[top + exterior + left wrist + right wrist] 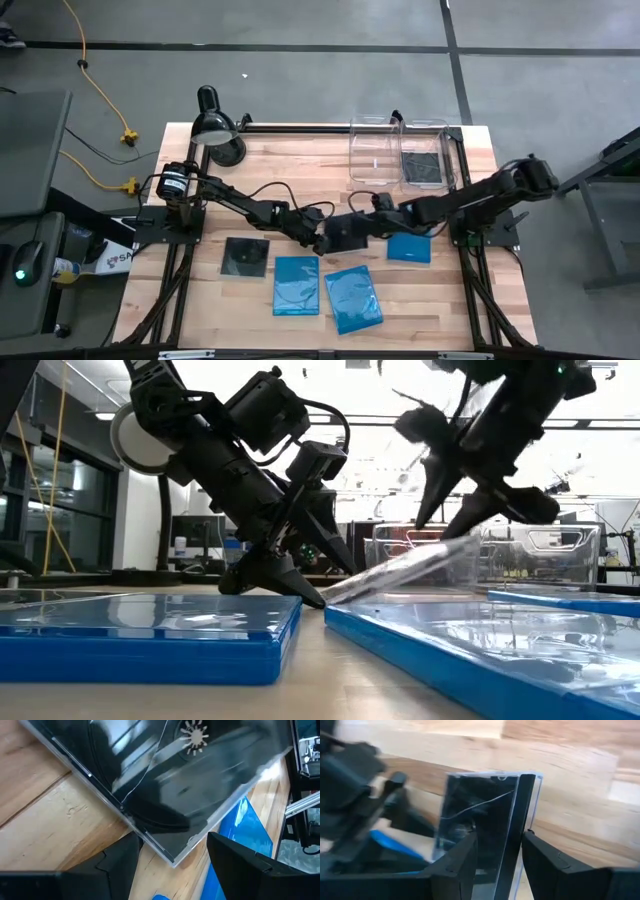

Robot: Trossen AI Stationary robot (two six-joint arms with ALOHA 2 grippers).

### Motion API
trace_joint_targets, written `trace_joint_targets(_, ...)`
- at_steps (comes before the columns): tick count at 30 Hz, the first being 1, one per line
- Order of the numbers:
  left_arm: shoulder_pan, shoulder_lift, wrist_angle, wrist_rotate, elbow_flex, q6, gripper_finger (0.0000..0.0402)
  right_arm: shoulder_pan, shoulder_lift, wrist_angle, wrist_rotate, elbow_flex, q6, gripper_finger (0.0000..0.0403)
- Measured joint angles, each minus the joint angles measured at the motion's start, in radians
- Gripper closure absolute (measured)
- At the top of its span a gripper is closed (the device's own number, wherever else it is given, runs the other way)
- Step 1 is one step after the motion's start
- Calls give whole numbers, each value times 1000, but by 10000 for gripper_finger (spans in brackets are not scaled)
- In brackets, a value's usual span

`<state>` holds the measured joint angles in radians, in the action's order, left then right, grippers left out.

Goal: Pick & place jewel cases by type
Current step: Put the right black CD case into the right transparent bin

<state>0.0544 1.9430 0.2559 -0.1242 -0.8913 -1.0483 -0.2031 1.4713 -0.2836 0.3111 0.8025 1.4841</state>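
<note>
A glossy black jewel case (347, 233) sits tilted at mid-table between both grippers. My right gripper (500, 840) is part open at its raised end. My left gripper (170, 845) is open, with its fingers standing either side of the case's low corner (175, 860). A second black case (245, 255) lies flat on the table to the left. A third (422, 168) lies in the right clear bin. Three blue cases (296, 285) (352, 297) (408, 247) lie flat along the near side. My right gripper reaches for the black case's raised edge (514, 830) with its two fingers still apart, slanting down from the table's right. The case is tilted, its right end up (455, 545) and its far end down by the table (332, 598). My left gripper has the case's low corner between its open fingers; I cannot tell whether they touch it.
Two clear bins (375, 150) (425, 128) stand at the far edge. A black desk lamp (215, 128) stands at the far left corner. Cables run along both arms. Bare wood shows between the bins and the grippers.
</note>
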Motion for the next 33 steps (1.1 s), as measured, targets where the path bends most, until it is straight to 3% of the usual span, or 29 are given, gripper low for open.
trace_joint_targets(23, 5, 0, 0, 7, 0, 6, 166, 1, -24, 198, -37, 6, -124, 275)
trace_joint_targets(27, 5, 0, 0, 8, 1, 5, 166, 1, -23, 175, -36, 6, -124, 296)
trace_joint_targets(33, 5, 0, 0, 8, 0, 5, 166, 0, -21, 149, -32, 4, -135, 368)
